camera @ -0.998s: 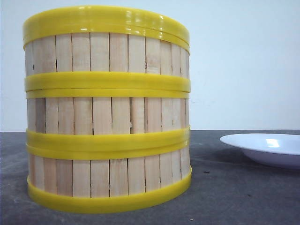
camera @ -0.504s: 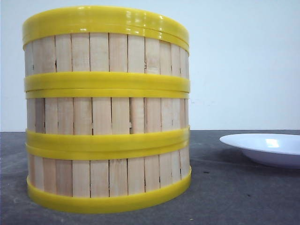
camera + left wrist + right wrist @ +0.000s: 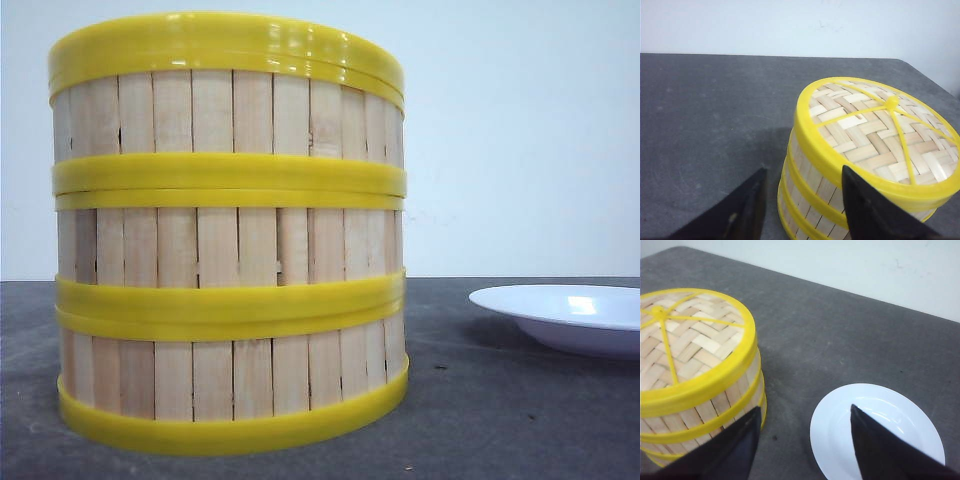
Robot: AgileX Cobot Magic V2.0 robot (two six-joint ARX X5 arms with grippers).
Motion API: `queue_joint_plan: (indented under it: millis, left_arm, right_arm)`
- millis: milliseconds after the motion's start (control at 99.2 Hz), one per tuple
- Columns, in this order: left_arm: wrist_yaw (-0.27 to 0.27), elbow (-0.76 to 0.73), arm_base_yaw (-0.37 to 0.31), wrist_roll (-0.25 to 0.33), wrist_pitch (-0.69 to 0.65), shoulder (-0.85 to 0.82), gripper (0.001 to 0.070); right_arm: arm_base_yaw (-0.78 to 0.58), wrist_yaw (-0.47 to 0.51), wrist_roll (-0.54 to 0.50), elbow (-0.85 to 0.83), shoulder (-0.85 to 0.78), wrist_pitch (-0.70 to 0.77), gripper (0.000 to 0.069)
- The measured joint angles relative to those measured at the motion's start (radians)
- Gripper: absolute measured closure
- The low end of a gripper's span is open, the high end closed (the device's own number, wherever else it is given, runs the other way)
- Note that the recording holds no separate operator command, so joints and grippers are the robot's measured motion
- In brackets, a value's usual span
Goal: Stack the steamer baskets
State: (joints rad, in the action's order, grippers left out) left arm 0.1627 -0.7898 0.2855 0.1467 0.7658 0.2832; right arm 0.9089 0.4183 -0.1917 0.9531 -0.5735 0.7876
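Three steamer baskets (image 3: 230,235) with pale slat walls and yellow rims stand stacked in one column on the dark table, filling the left of the front view. A woven lid (image 3: 875,135) with a yellow knob (image 3: 892,103) caps the stack (image 3: 695,375). My left gripper (image 3: 802,192) hangs open above and beside the stack, one finger over the table and the other over the lid's rim, holding nothing. Open as well, my right gripper (image 3: 805,432) is above the gap between the stack and the plate, empty. Neither gripper shows in the front view.
A white plate (image 3: 570,315) lies on the table to the right of the stack; it also shows under my right gripper (image 3: 877,432). The grey table (image 3: 710,115) runs back to a pale wall.
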Motion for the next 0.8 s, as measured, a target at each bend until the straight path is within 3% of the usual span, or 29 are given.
queue_joint_plan:
  millis: [30,81,121,202,797]
  left_arm:
    - [0.000,0.000,0.000,0.000,0.000,0.000,0.0482]
    - [0.000,0.000,0.000,0.001,0.002,0.000,0.0595]
    - [0.000,0.000,0.000,0.001,0.004,0.000,0.0640]
    - [0.000,0.000,0.000,0.001,0.006,0.000,0.0676]
    - [0.000,0.000,0.000,0.001,0.028,0.000,0.0681]
  right_arm:
    - [0.000,0.000,0.000,0.000,0.000,0.000,0.0402]
    - [0.000,0.000,0.000,0.000,0.000,0.000,0.0524]
    - [0.000,0.000,0.000,0.000,0.000,0.000,0.0599]
    - [0.000,0.000,0.000,0.000,0.000,0.000,0.0659]
    - [0.000,0.000,0.000,0.000,0.000,0.000,0.0683]
